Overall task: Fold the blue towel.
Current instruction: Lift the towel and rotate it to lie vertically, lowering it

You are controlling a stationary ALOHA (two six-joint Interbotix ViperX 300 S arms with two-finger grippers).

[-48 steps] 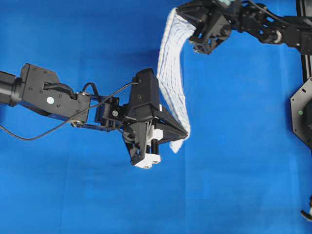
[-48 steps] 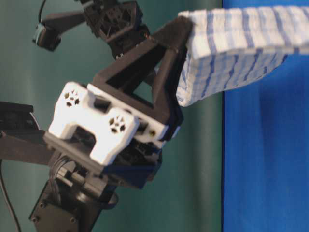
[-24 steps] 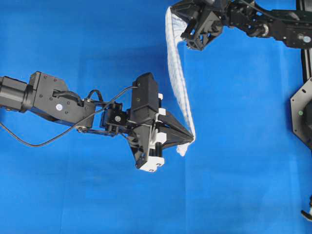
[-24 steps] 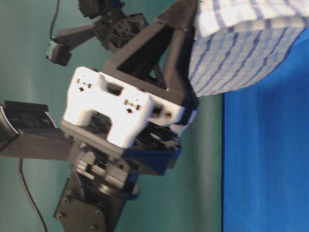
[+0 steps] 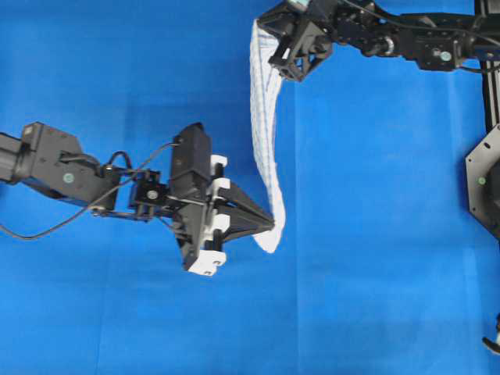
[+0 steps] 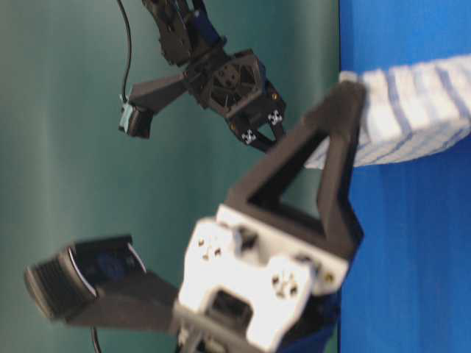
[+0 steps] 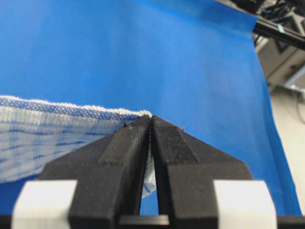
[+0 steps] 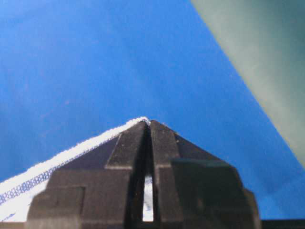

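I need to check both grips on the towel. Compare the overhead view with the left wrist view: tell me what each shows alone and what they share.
Only the overhead view shows the right gripper shut on the far end of the blue-striped white towel, and the towel strung between both arms. Only the left wrist view shows the closed fingers pinching the hemmed corner up close. Both show the left gripper shut on the towel above the blue sheet.
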